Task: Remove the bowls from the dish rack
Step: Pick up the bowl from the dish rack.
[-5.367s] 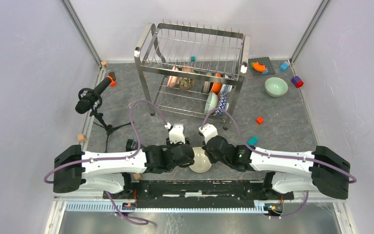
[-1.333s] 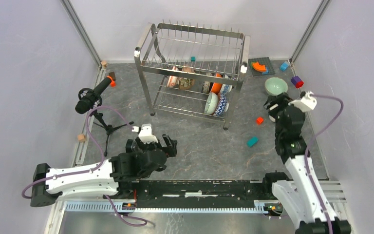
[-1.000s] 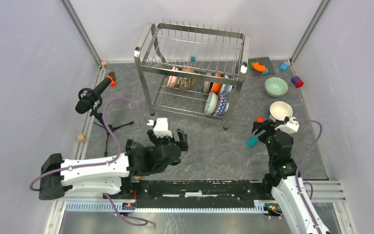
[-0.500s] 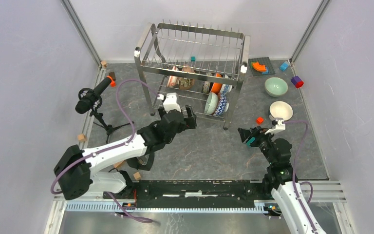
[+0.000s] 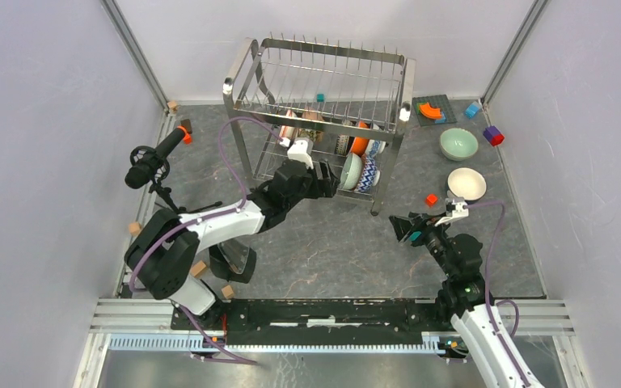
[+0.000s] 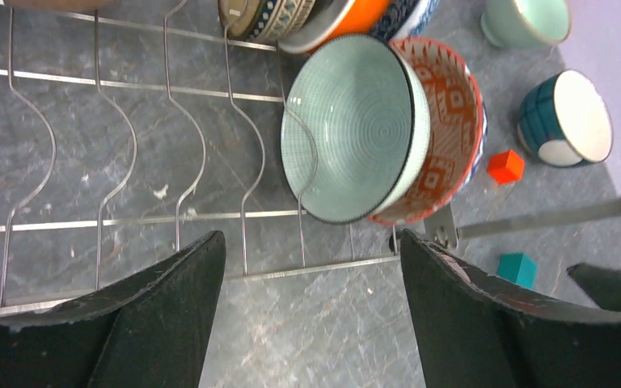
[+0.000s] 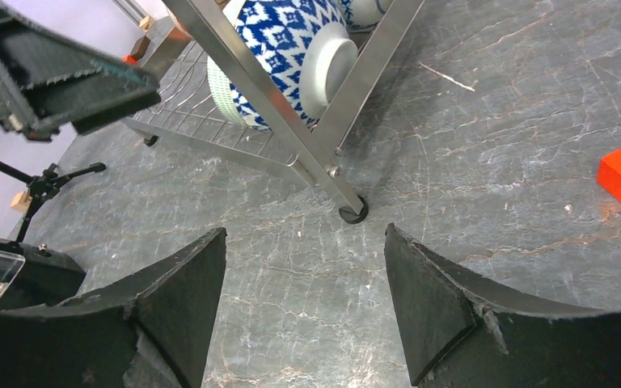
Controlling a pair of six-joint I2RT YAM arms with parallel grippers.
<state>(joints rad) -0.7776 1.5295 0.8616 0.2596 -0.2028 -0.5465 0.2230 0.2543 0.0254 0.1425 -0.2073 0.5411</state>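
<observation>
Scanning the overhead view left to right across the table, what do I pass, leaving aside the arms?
Black microphone on a tripod → large shiny steel wire dish rack → small red cube → cream white round bowl → purple block. The pale green bowl spans the same stretch as the cream one, so it is not ranked.

one dish rack (image 5: 405, 85), two loose bowls (image 5: 458, 145)

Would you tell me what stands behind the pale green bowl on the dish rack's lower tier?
A bowl with a red-patterned inside stands on edge close behind the pale green bowl, which covers most of it; only a crescent shows.
</observation>
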